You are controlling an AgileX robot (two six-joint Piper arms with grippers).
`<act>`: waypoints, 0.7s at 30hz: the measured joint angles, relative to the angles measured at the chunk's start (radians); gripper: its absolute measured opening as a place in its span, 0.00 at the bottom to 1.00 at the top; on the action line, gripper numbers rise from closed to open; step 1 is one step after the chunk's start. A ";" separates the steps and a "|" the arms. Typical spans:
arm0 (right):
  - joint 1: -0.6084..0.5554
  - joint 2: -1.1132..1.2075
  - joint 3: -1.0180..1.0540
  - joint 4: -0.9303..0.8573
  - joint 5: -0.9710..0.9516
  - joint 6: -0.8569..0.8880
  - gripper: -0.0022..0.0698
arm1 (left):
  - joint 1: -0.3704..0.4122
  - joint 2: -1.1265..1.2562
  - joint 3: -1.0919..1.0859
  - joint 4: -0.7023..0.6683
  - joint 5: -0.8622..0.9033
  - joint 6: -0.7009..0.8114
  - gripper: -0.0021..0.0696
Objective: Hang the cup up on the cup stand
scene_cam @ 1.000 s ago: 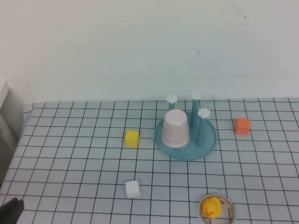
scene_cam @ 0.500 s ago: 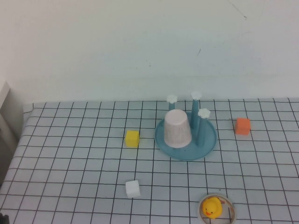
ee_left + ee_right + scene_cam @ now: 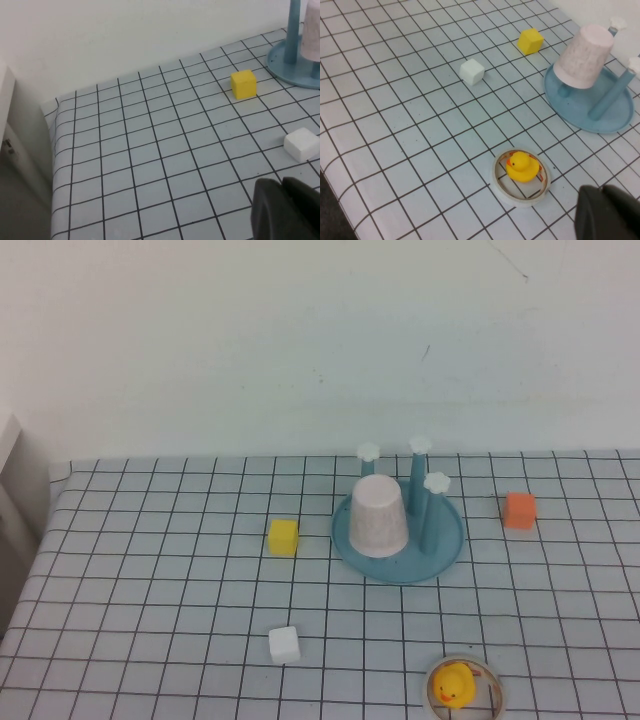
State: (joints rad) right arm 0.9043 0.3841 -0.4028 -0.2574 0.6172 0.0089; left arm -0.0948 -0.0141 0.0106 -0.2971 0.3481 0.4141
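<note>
Cup upturned on cup stand peg, left hand, right hand closed, empty

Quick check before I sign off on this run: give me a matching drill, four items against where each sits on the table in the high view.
Items:
1. cup
2. yellow cube
3. orange cube
4. duck ring

Places:
A. right of the cup stand, apart from it
B. upside down over a peg on the stand
C. near edge, right of the white cube
D. left of the stand

Pairs: 1-B, 2-D, 3-A, 4-C.

Left tool and right tool are shut, pulled back near the table's near edge, holding nothing.
</note>
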 joint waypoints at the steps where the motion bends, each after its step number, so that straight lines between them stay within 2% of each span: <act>1: 0.000 0.000 0.000 0.000 0.000 0.000 0.03 | 0.000 0.000 0.000 -0.001 0.000 0.000 0.03; 5: 0.000 0.000 0.000 0.000 0.000 0.000 0.03 | 0.000 0.000 0.000 0.014 -0.001 -0.033 0.03; 13: 0.000 0.000 0.000 0.000 0.000 0.000 0.03 | 0.000 0.000 0.000 0.204 -0.010 -0.381 0.03; 21: 0.000 0.000 0.000 0.000 0.000 0.000 0.03 | 0.000 0.000 0.000 0.262 -0.010 -0.482 0.03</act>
State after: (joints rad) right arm 0.9043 0.3841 -0.4028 -0.2574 0.6172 0.0089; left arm -0.0948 -0.0141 0.0106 -0.0346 0.3378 -0.0680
